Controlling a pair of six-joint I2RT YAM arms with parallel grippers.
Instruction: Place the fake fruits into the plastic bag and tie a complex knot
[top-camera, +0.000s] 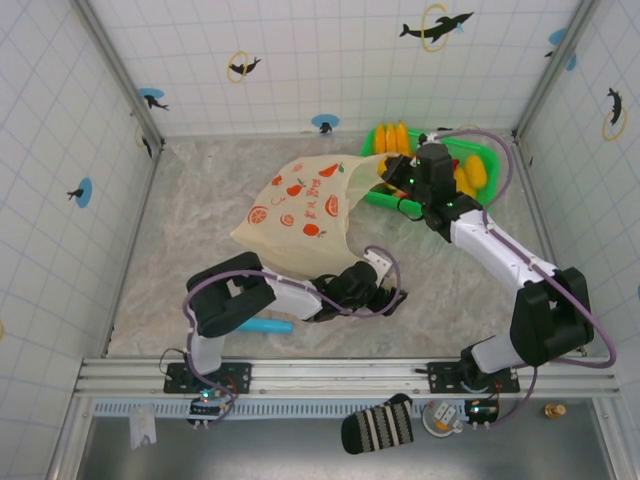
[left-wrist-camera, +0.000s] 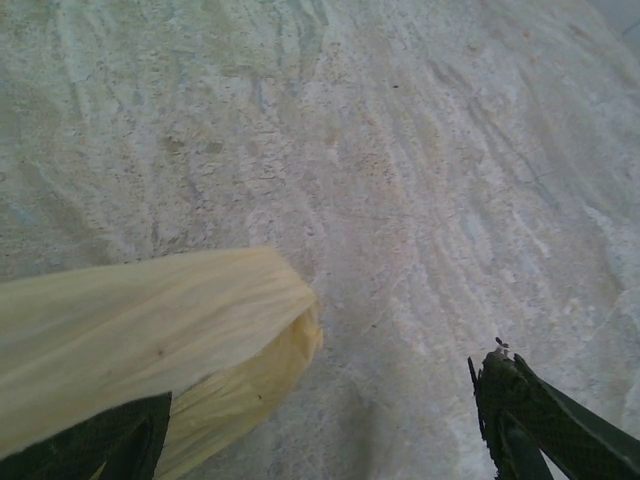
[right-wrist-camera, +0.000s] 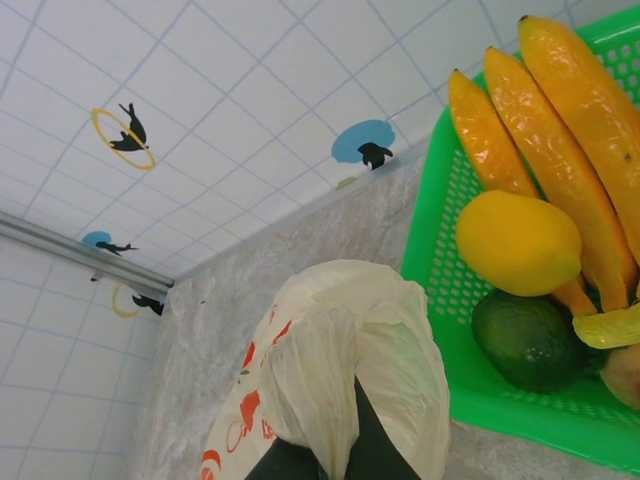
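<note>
At the near-left of the table (top-camera: 190, 200), a blue tube (top-camera: 262, 326) is seen lying flat, just beside the left arm. The left gripper (top-camera: 388, 297) is held low over the table near the middle; in the wrist view its jaws (left-wrist-camera: 315, 400) are spread wide and nothing is clamped. A rolled fold of the plastic bag (left-wrist-camera: 170, 330) is laid against the left finger (left-wrist-camera: 110, 445), while the right finger (left-wrist-camera: 520, 410) is well apart from it over bare table. The plastic bag (top-camera: 300, 210) hangs raised over mid-table, orange fruit prints up, its far-right corner drawn up toward the green basket (top-camera: 490, 160). That corner is pinched by the right gripper (top-camera: 398, 183), whose fingers (right-wrist-camera: 335, 450) are closed on bunched bag film (right-wrist-camera: 350, 350). The fake fruits (top-camera: 470, 178) are all seen inside the basket (right-wrist-camera: 440, 300): bananas (right-wrist-camera: 560, 130), a yellow round fruit (right-wrist-camera: 518, 243) and a dark green fruit (right-wrist-camera: 528, 338), touching one another.
</note>
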